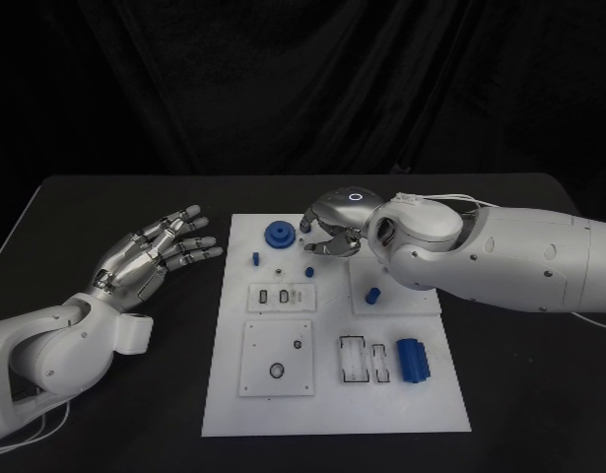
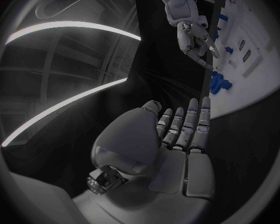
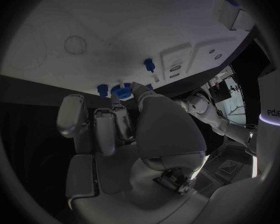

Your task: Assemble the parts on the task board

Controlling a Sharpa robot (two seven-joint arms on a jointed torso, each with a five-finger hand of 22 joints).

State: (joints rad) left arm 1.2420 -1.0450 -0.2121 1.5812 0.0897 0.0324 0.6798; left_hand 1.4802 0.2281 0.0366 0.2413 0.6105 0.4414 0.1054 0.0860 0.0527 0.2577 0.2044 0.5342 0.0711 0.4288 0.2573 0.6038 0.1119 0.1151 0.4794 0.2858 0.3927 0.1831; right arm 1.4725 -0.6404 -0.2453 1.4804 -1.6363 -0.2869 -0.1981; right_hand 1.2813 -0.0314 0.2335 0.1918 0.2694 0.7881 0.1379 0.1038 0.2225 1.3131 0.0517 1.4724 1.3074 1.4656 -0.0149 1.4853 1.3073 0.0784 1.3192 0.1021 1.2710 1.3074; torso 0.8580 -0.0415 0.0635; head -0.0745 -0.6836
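Nearest the head camera, toward six o'clock, the flat white plastic task board [image 1: 334, 414] lay matt on the black table [image 1: 530, 394]. At nine o'clock the left silver metal hand [image 1: 154, 258] waited off the board, fingers spread, holding nothing, probably keeping out of the way. Toward twelve o'clock a round blue gear-like part [image 1: 280, 235] sat on the board. Just beside it, at one o'clock, the right hand [image 1: 334, 235] curled down, fingertips [image 3: 132, 88] above small blue parts; whether it gripped one, I couldn't tell. A ribbed blue block [image 1: 411, 359] stood at five o'clock.

Black table [image 1: 530, 394] under white task board [image 1: 334, 414]
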